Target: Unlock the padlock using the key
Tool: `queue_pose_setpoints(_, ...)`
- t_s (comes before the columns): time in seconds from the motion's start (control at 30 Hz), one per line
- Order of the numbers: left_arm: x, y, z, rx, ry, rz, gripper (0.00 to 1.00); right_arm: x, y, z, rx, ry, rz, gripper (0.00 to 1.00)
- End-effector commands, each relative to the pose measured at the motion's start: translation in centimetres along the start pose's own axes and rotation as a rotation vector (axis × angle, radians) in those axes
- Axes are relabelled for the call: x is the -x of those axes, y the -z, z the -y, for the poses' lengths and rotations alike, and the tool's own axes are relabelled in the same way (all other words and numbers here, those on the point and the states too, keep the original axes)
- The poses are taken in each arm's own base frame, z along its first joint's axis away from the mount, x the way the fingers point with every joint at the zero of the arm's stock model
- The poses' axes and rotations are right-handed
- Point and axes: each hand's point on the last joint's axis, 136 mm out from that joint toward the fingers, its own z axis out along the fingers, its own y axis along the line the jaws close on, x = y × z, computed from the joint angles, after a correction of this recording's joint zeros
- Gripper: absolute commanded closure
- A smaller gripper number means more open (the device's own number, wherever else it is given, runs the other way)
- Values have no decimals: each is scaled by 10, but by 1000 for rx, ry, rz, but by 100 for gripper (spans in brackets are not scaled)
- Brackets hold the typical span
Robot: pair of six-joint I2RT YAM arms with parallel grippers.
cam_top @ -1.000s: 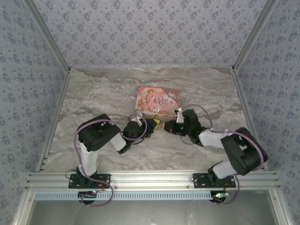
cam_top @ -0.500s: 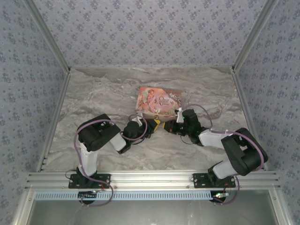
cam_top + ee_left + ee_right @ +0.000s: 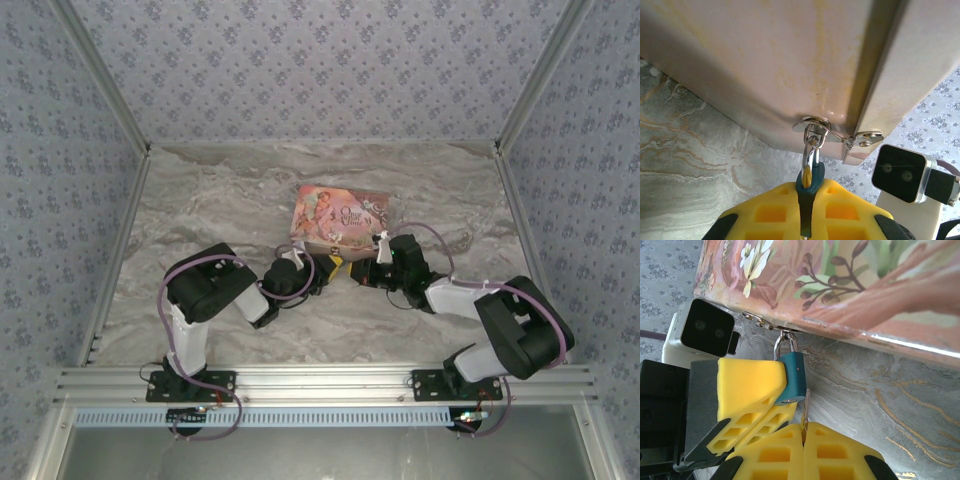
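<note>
Along the near edge of the worktop (image 3: 200,210), two arm bases, both arms bent inward toward the middle. Just past mid-worktop, left hand (image 3: 328,268) and right hand (image 3: 360,272) meeting tip to tip.

Left hand clamped narrow on the padlock (image 3: 791,377), yellow pads (image 3: 765,215) pinching its blue-green body from both sides. Right hand closed tight on the key (image 3: 804,407), thin blade poking out between its own yellow fingers (image 3: 840,450) and reaching the padlock's bottom corner. Cannot tell whether seated in the keyhole.

Padlock hanging by its shackle (image 3: 810,152) from a metal hasp (image 3: 815,125) on the near side wall of the pink box (image 3: 340,215), both shackle legs down in the body. Beyond the hands, pink box lying flat, between centre and far edge, lid painted with flowers.
</note>
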Motion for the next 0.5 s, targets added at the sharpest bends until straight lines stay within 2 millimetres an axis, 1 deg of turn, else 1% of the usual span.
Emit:
queue_pose_setpoints(0.0, -10, -4, 14, -42, -23, -44, 100, -14, -3, -14, 46, 29, -66, 100)
queue_pose_setpoints(0.07, -10, -4, 14, -42, -24, -44, 100, -16, 2, -4, 15, 16, -41, 100)
queue_pose_setpoints(0.13, -10, -4, 13, -40, -25, -44, 100, -16, 7, -1, 10, 10, -30, 100)
queue_pose_setpoints(0.23, -10, -5, 13, -41, -25, -46, 100, -17, 7, -7, 29, 20, -46, 100)
queue_pose_setpoints(0.33, -10, -5, 14, -44, -25, -45, 100, -19, 1, -15, 45, 37, -65, 100)
queue_pose_setpoints(0.47, -11, -5, 14, -44, -25, -51, 100, -17, -6, -17, 52, 40, -74, 100)
